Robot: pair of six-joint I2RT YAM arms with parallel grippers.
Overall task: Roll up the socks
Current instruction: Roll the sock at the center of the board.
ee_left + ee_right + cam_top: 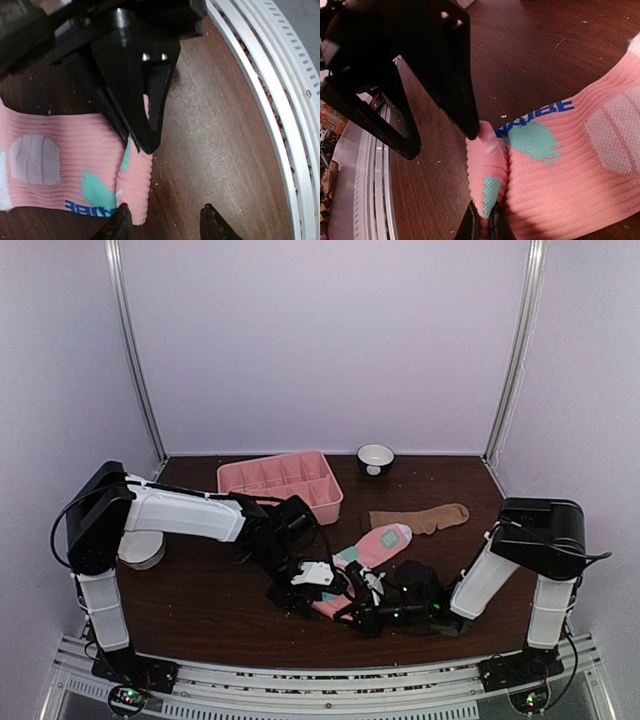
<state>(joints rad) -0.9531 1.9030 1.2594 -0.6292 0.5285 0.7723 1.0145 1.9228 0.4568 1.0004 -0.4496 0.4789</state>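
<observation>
While the right gripper (481,226) pinches its two black fingers tight together on the near end of the pink sock (580,170), a ribbed fabric one with teal and white patches and blue lettering, the left gripper (165,225) stands with its jaws apart at that same end. In the left wrist view one of its fingertips (119,222) overlaps the sock's edge and the other sits over bare wood, so it grips nothing. The right wrist view shows the same: one left finger touches the small fold of fabric raised at the sock's end, and its partner hangs beside it above the table.

Seen from above, the pink sock lies flat and diagonal on the dark brown wooden table (200,605), toe pointing away and to the right, its near end hidden between the two grippers at the middle of the table's near half. Only that end is bunched up; the rest is spread out.

Beyond it and to the right lies the tan-brown sock (420,518), flat and apart from the pink one, touched by neither arm. Further back stand a pink compartmented plastic tray (326,490) and a small dark bowl (375,448) with a white inside.
</observation>
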